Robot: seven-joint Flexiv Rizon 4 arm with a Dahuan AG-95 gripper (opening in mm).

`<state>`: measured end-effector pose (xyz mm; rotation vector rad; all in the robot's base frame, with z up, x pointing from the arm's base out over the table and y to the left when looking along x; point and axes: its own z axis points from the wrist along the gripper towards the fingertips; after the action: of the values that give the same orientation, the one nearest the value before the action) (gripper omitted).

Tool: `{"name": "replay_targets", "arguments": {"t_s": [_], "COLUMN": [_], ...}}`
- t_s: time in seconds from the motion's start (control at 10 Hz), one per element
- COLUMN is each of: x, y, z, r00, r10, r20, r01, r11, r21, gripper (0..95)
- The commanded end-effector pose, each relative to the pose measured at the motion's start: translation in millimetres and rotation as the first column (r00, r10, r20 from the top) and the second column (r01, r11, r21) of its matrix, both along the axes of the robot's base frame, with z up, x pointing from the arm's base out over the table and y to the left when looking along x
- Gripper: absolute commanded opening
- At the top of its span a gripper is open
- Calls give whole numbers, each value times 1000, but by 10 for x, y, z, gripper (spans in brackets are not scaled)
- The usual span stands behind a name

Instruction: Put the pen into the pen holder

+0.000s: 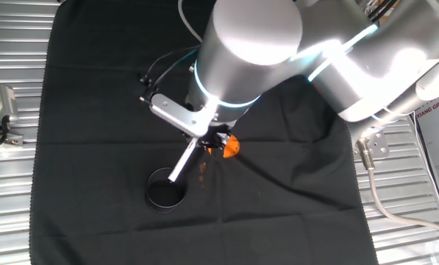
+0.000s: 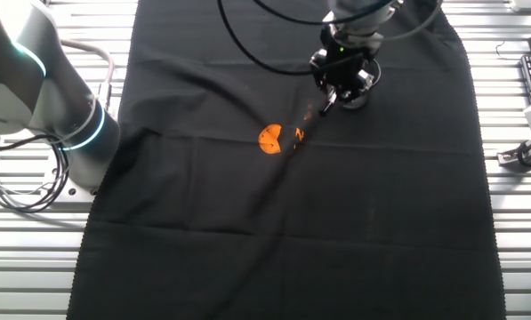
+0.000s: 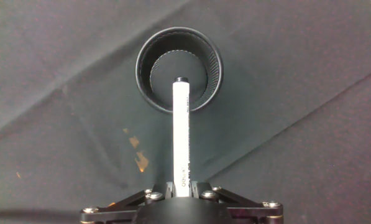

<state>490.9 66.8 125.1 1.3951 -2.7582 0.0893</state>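
My gripper (image 3: 181,190) is shut on the pen (image 3: 181,134), a thin white stick with a dark tip and small dark print. In the hand view the pen points straight at the open mouth of the pen holder (image 3: 179,70), a black round cup standing upright on the black cloth. In one fixed view the pen (image 1: 183,158) slants down from my gripper (image 1: 204,141), its lower end just over the rim of the pen holder (image 1: 165,190). In the other fixed view my gripper (image 2: 329,100) hangs over the cup (image 2: 353,96), which is mostly hidden.
A small orange object (image 1: 232,147) lies on the cloth right of the gripper, and it also shows in the other fixed view (image 2: 270,139). Small orange flecks (image 3: 137,154) mark the cloth. The black cloth (image 1: 94,110) lies wrinkled on a slatted metal table.
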Motion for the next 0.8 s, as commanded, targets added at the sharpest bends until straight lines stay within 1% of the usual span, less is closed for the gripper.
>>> {"name": "replay_targets", "arguments": {"t_s": [0.1, 0.2, 0.4, 0.8], "x": [-9, -7, 4, 42], "y": [5, 12, 61, 103], "z": [17, 19, 23, 37], "r00": [1000, 1000, 1000, 999], "r10": [-2, -4, -12, -19], "r20": [-4, -7, -17, -45], "r01": [2, 4, 11, 16], "r11": [1000, 1000, 999, 997], "r21": [-8, -10, -35, -77], "gripper": [0, 0, 0, 0]}}
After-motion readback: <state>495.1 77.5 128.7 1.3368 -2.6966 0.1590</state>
